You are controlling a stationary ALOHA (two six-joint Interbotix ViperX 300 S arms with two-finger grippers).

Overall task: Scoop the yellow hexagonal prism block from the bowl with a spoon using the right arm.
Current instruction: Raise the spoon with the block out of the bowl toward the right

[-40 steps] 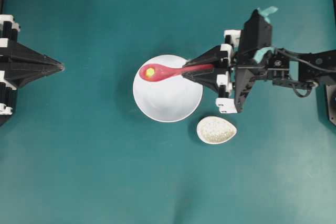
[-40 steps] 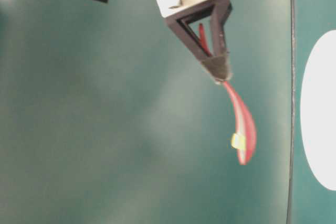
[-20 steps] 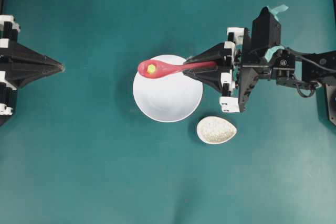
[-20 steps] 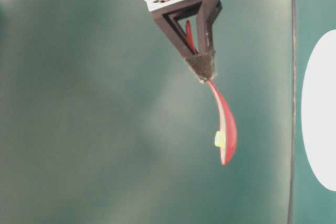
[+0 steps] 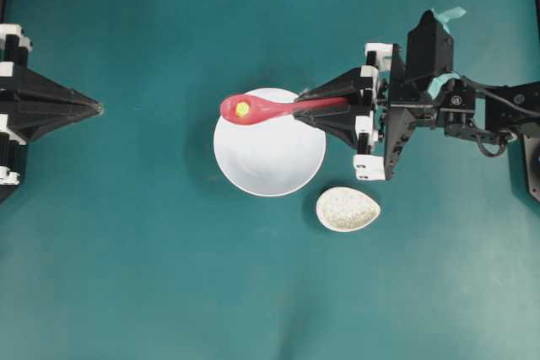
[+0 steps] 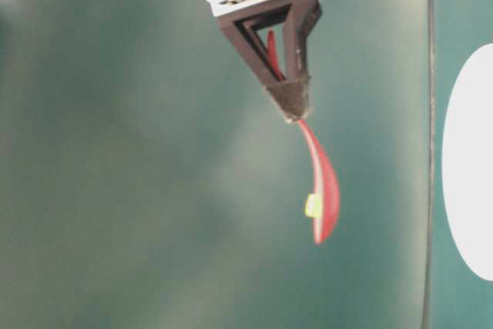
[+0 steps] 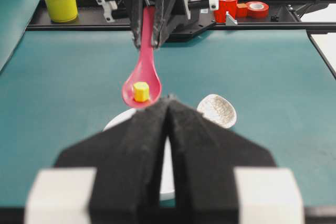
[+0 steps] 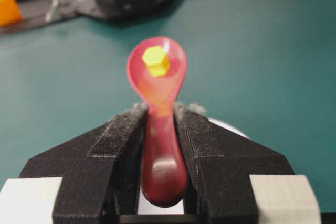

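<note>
Table-level view: bowl (image 6: 470,175) cropped; spoon (image 6: 323,190) edge-on.

I see open worktop (image 5: 169,276) left and near. Right of the bowl (image 5: 270,158), the speckled dish (image 5: 348,208) is out of my way.

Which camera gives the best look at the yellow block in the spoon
The right wrist view: the yellow block sits large in the spoon, its hexagonal top plain. The left wrist view shows it smaller, overhead only a yellow dot, and table-level a blurred side glimpse.
</note>
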